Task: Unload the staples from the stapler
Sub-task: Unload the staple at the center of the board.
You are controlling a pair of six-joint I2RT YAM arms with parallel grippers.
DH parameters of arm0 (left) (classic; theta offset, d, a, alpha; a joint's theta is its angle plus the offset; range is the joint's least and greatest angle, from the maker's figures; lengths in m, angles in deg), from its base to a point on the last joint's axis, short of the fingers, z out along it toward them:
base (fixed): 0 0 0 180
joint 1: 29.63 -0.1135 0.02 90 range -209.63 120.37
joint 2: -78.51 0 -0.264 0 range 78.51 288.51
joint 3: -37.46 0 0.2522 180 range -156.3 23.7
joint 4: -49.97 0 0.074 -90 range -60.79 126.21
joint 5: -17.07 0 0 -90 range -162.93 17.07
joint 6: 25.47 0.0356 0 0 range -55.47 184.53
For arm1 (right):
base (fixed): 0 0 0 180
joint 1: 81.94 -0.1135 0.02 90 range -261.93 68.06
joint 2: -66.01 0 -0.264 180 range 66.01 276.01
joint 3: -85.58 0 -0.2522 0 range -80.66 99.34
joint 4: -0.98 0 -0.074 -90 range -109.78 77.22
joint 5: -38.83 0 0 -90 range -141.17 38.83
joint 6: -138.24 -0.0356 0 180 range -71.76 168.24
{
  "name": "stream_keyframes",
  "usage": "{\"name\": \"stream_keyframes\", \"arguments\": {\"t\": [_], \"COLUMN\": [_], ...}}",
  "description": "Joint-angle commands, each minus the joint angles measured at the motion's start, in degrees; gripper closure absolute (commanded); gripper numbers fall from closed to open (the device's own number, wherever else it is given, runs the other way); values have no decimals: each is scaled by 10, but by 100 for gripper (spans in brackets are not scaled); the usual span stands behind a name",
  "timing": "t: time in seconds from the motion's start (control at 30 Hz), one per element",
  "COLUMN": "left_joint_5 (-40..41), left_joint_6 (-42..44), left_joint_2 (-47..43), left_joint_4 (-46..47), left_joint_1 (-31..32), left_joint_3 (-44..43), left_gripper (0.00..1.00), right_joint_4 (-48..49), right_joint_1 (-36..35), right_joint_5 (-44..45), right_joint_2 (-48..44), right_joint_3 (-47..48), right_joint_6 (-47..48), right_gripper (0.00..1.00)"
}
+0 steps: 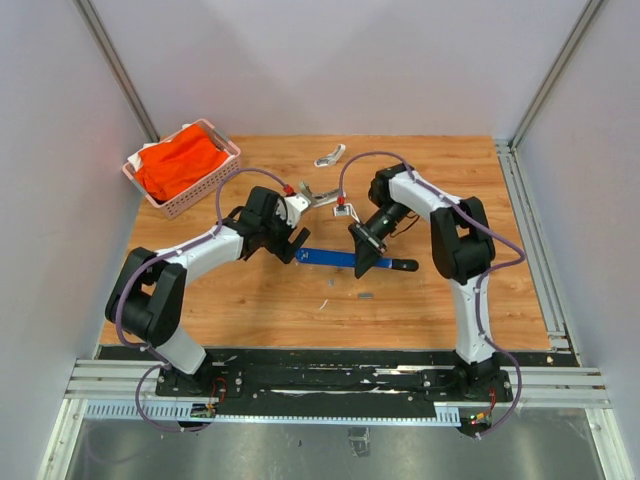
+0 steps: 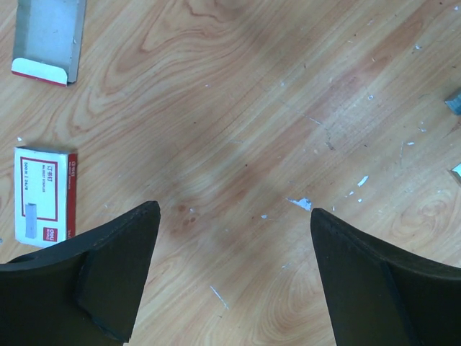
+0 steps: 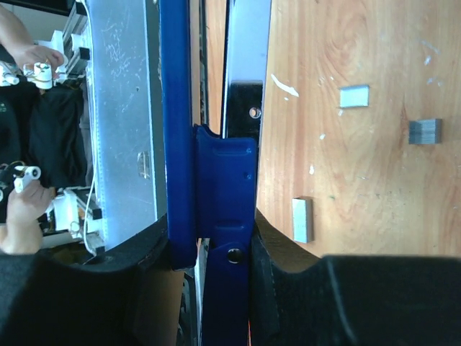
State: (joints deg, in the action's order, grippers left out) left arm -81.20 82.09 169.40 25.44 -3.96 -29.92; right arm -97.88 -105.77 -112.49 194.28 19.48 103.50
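Two grippers work here. We see the right gripper [image 3: 212, 238] clenched on the stapler [image 3: 223, 173], whose blue body passes between its fingers. The left gripper [image 2: 234, 238] stands wide and released, above bare table [image 2: 238, 108]. Staples [image 3: 302, 219] lie just beside the right gripper's finger.

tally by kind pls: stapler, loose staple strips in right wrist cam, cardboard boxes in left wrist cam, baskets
stapler: 1
staple strips: 3
cardboard boxes: 2 (one opened)
basket: 1
Total: 7
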Motion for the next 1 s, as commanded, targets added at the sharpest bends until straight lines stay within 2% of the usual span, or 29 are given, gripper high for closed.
{"name": "stream_keyframes", "arguments": {"t": [0.0,0.17,0.27,0.43,0.6,0.8,0.97], "left_joint_5": [30,50,61,60,56,43,40], "left_joint_6": [-7,-6,1,-1,-3,-9,-13], "left_joint_2": [-12,-22,-39,-60,-75,-91,-98], "left_joint_4": [20,23,28,27,34,37,44], "left_joint_1": [3,3,-4,-30,-48,-60,-60], "left_joint_3": [-1,-8,-4,0,14,22,27], "left_gripper": [10,9,7,7,7,6,6], "right_joint_4": [-35,-59,-3,157,316,566,728], "right_joint_1": [-3,0,0,-3,-14,-36,-62], "right_joint_5": [-22,-12,42,194,322,442,502], "right_joint_2": [-63,-73,-115,-218,-296,-421,-517], "right_joint_3": [12,18,-2,-71,-171,-327,-430], "right_joint_6": [0,34,7,-64,-87,-58,-15], "right_gripper": [100,100,100,100,100,100,100]}}
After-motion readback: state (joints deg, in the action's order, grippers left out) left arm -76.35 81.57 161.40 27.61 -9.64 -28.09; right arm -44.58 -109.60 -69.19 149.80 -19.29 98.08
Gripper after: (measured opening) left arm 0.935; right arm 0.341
